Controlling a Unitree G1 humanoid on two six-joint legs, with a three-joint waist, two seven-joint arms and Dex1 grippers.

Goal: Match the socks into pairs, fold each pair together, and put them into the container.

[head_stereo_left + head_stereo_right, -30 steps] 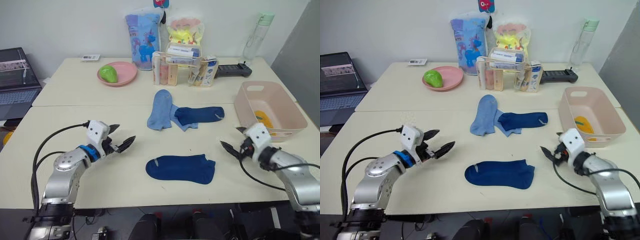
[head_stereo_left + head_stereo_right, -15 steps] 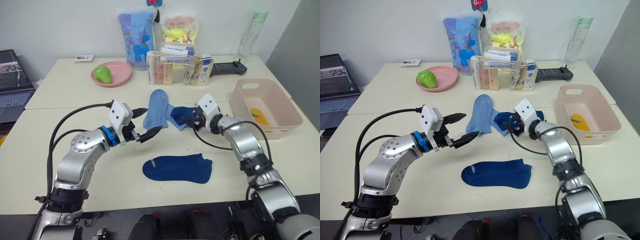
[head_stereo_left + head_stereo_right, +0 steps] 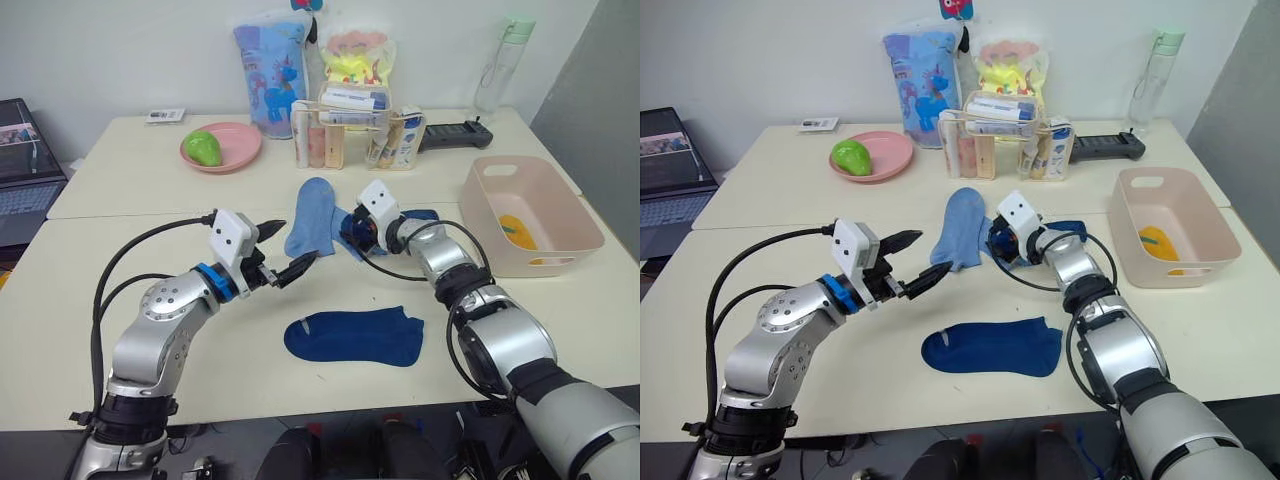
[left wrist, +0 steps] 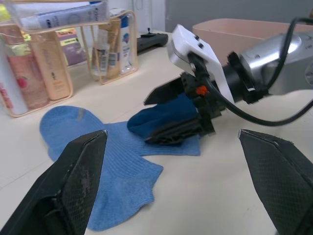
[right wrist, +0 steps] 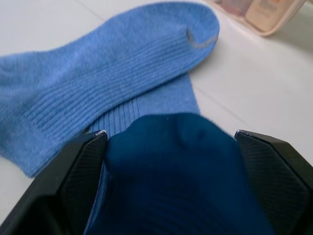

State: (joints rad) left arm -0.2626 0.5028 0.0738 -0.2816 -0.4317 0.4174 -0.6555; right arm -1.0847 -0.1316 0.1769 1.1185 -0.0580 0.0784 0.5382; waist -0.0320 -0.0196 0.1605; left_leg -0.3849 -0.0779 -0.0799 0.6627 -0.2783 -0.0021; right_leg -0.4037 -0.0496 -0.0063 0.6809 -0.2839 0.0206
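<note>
The right gripper (image 4: 178, 115) sits spread wide around the dark navy knit sock's (image 5: 181, 171) end on a light blue sock (image 3: 308, 218); I'd pinch only the navy layer.

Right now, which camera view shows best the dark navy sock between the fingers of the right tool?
The left wrist view: the right tool has its fingers around the end of the dark navy sock. The right wrist view gives only a close-up of it. In the eye views the tool partly hides it.
</note>
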